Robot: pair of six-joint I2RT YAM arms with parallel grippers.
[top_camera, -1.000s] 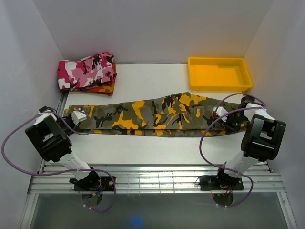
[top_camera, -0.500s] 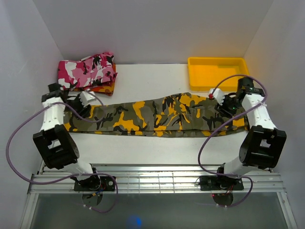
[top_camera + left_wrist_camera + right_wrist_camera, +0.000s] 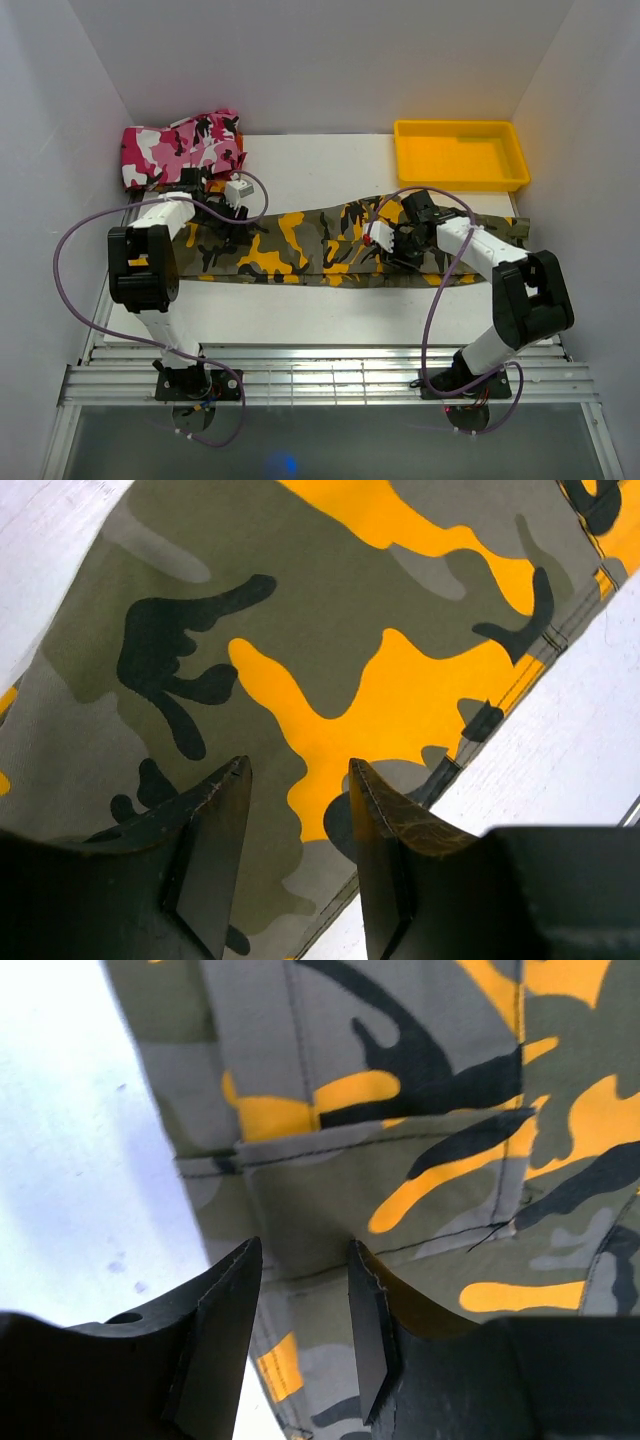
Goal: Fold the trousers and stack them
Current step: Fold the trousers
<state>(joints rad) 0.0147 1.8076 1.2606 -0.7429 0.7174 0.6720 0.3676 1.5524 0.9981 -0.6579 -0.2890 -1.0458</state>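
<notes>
Across mid-table, trousers [image 3: 300,245] lie long axis left-right. Left gripper [image 3: 298,768] over left part, right gripper [image 3: 303,1248] right of centre; both part-open, holding nothing.

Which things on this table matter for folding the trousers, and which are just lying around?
For the job: the trousers, left pincer, right pincer, pink camouflage garment.
Lying about: yellow tray.
</notes>
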